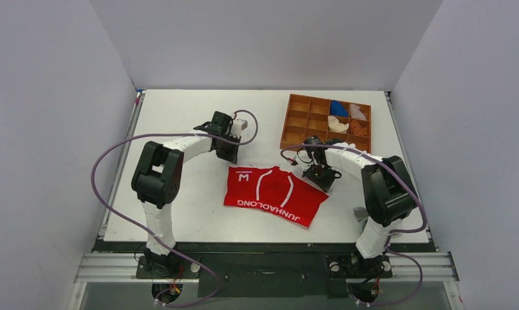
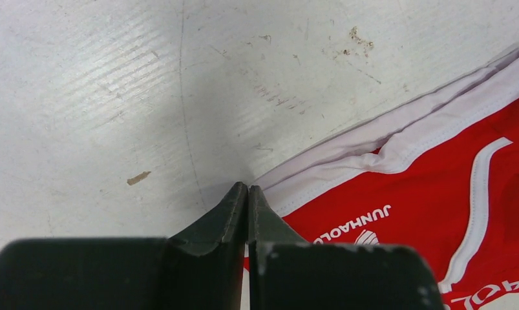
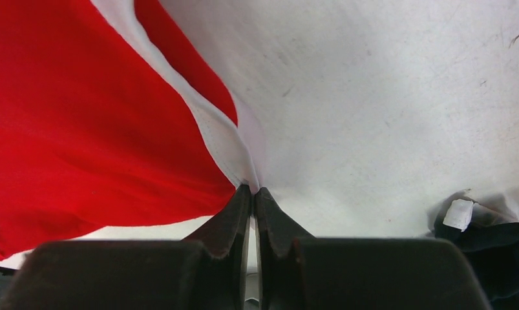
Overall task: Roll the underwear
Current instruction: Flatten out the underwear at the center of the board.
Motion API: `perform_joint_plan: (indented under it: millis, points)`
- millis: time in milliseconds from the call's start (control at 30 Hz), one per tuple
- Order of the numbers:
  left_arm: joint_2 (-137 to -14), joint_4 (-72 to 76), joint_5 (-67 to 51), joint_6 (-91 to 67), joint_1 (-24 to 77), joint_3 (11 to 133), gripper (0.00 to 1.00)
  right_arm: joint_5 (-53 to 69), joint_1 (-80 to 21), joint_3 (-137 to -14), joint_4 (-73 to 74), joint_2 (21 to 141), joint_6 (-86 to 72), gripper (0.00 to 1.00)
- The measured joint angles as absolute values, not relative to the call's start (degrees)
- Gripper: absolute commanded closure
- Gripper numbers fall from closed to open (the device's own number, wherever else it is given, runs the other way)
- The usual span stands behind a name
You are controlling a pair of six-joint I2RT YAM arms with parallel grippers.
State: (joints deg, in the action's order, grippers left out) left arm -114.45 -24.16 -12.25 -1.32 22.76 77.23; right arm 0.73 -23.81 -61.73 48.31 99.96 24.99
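Observation:
The underwear (image 1: 275, 194) is bright red with white trim and white lettering, and it lies spread flat in the middle of the table. My left gripper (image 1: 231, 157) is at its far left corner. In the left wrist view its jaws (image 2: 247, 187) are shut, with the white trim of the underwear (image 2: 424, 194) running into the tips. My right gripper (image 1: 322, 181) is at the far right corner. Its jaws (image 3: 253, 189) are shut on the white edge of the underwear (image 3: 82, 116), and the cloth rises slightly to the tips.
A brown compartment tray (image 1: 286, 123) stands at the back right and holds blue, white and orange pieces. A black garment with a white tag (image 3: 496, 245) lies on the table just right of my right gripper. White walls enclose the table on three sides.

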Motion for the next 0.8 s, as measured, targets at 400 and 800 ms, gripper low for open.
perform_joint_plan:
  millis: [400, 800]
  points:
    - [-108.1, -20.8, -12.8, -1.4, 21.1, 68.7, 0.27, 0.9, -20.3, -63.1, 47.4, 100.6, 24.7, 0.69]
    - [-96.8, -19.7, -15.0, 3.9, 20.8, 62.7, 0.03, 18.2, -20.2, -71.7, 49.7, 95.0, 24.5, 0.63]
